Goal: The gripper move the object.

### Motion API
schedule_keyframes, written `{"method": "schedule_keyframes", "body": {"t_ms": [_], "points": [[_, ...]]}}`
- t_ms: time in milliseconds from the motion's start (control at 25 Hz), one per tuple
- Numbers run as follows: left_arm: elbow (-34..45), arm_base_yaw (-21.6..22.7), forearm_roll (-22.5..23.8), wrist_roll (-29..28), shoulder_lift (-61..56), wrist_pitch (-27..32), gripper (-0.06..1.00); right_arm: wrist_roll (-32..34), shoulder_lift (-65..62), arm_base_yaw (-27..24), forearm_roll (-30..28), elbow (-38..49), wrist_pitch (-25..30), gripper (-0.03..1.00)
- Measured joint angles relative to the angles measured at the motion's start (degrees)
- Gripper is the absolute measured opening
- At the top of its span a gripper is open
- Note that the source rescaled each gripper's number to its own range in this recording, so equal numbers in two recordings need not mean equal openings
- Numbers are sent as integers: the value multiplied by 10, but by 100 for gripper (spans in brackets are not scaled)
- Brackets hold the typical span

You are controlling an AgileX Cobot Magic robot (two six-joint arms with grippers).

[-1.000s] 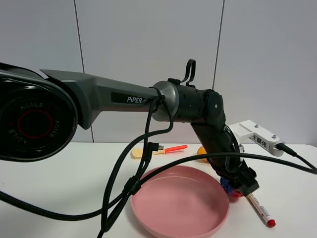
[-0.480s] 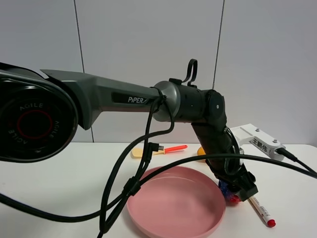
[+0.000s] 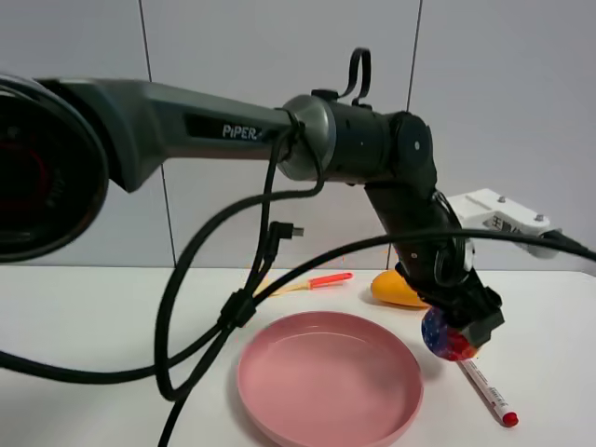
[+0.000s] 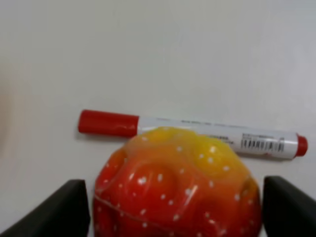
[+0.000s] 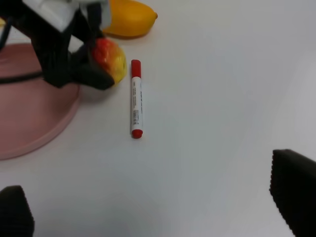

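Observation:
The object is a small speckled ball, red, yellow and blue (image 3: pixel 447 337). My left gripper (image 3: pixel 458 326) is shut on it and holds it above the table, just right of the pink plate (image 3: pixel 328 380). In the left wrist view the ball (image 4: pixel 177 187) fills the gap between the two black fingers (image 4: pixel 64 210). In the right wrist view the ball (image 5: pixel 109 59) sits in the left gripper beside the plate's rim (image 5: pixel 34 123). My right gripper (image 5: pixel 158 210) is open and empty, high over bare table; only its two black fingertips (image 5: pixel 294 190) show.
A red-capped white marker (image 3: pixel 486 387) lies on the table below the ball, also in the left wrist view (image 4: pixel 190 131) and right wrist view (image 5: pixel 136 98). An orange-yellow mango (image 3: pixel 399 290) and a red-and-tan tool (image 3: pixel 312 280) lie behind the plate. Black cables (image 3: pixel 233 307) hang over the left.
The left gripper has risen from the table with the ball in it. The arm has lifted and shifted a little to the right.

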Motion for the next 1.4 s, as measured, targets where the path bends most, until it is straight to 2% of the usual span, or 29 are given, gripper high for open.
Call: {"method": "schedule_keyframes", "body": {"t_ms": [200, 440, 520, 640, 880, 1040, 1160, 1400], "points": [[-2, 0, 3, 0, -24, 1, 31, 1, 0, 0, 0, 0, 0, 100], [-3, 0, 41, -11, -22, 37, 31, 1, 0, 0, 0, 0, 0, 100], [-3, 0, 63, -26, -28, 62, 31, 1, 0, 0, 0, 0, 0, 100], [-3, 0, 121, -50, -54, 110, 31, 1, 0, 0, 0, 0, 0, 100], [-3, 5, 207, -121, -137, 221, 31, 1, 0, 0, 0, 0, 0, 100], [-3, 15, 267, -213, -200, 245, 31, 1, 0, 0, 0, 0, 0, 100], [-3, 32, 276, -278, -252, 247, 31, 1, 0, 0, 0, 0, 0, 100], [11, 84, 269, -302, -334, 249, 31, 1, 0, 0, 0, 0, 0, 100]]}}
